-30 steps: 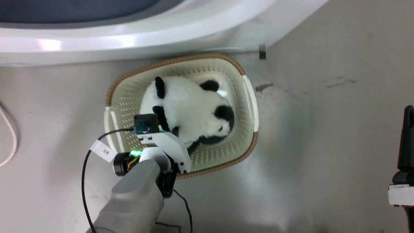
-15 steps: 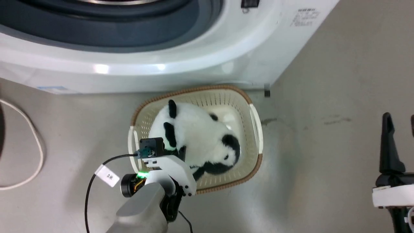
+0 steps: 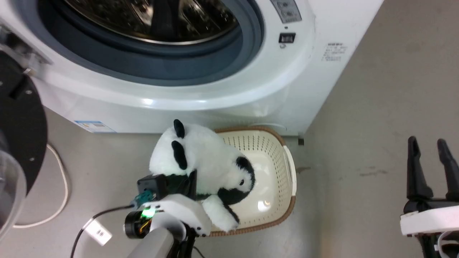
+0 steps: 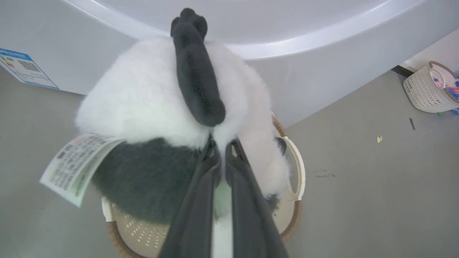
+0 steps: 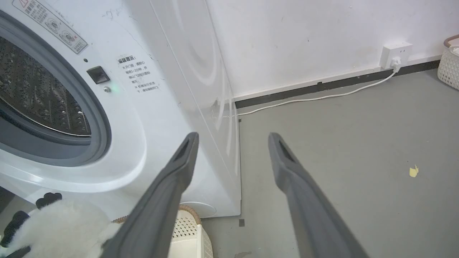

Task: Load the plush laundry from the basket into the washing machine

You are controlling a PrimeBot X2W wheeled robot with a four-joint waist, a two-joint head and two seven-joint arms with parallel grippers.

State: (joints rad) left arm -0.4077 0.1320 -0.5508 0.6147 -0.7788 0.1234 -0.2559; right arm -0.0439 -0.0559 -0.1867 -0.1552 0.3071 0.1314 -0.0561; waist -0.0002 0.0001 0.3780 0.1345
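Grey floor (image 3: 376,125) fronting washer (image 3: 251,89), porthole (image 3: 150,36) open. Left gripper (image 4: 222,154) clamped on panda (image 3: 204,161), held seemingly just clear of basket (image 3: 276,157). Right gripper (image 3: 426,141) spread wide, empty, well apart.

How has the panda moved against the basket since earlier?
Yes. The panda, clamped by the left gripper, has risen above the basket, now covering its left rim.

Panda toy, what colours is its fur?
The panda toy is white with black patches. The head view shows it best.
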